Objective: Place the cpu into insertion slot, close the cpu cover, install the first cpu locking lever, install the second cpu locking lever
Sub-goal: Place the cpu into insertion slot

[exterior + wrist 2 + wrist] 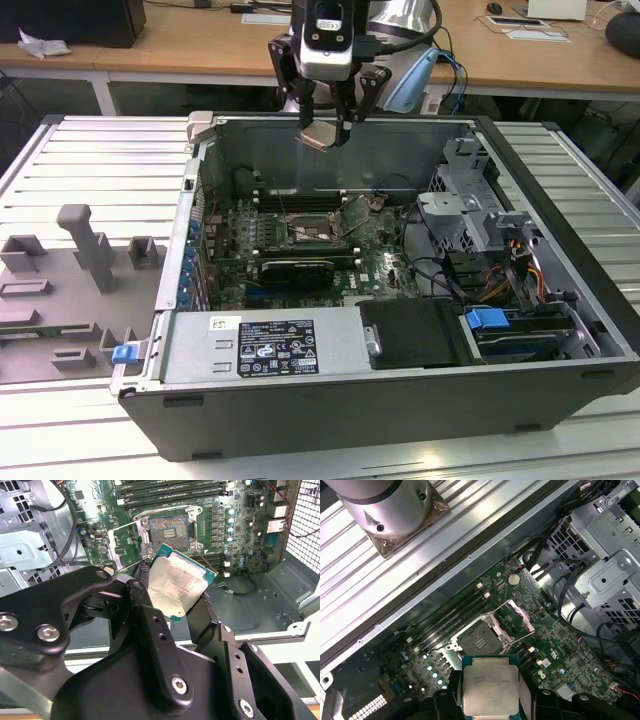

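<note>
**A:** Nearest first?

**B:** The open computer case [400,410] lies on its side on the ribbed table [90,150]. A labelled power supply [265,347] runs along its near edge. Grey plastic fixtures [85,250] stand on the table at the exterior view's left.

**A:** Further in?

**B:** The green motherboard [385,265]. The insertion slot [312,229] at its middle is bare, and its contact field shows in both wrist views [169,529] [482,640]. The cpu cover [126,541] is swung open off the slot, hanging on its hinged edge just beside it.

**A:** And the cpu?

**B:** The cpu [320,138] is up in the air, over the far part of the case, near the far wall and well apart from the slot. It sits tilted in the exterior view. Its metal top shows in both wrist views [180,582] [490,685].

**A:** The pincer?

**B:** The gripper [327,130] is clamped on the cpu, with a black finger against each of two opposite edges.

**A:** Beyond that?

**B:** A wooden desk [200,55] stands behind the case.
</note>
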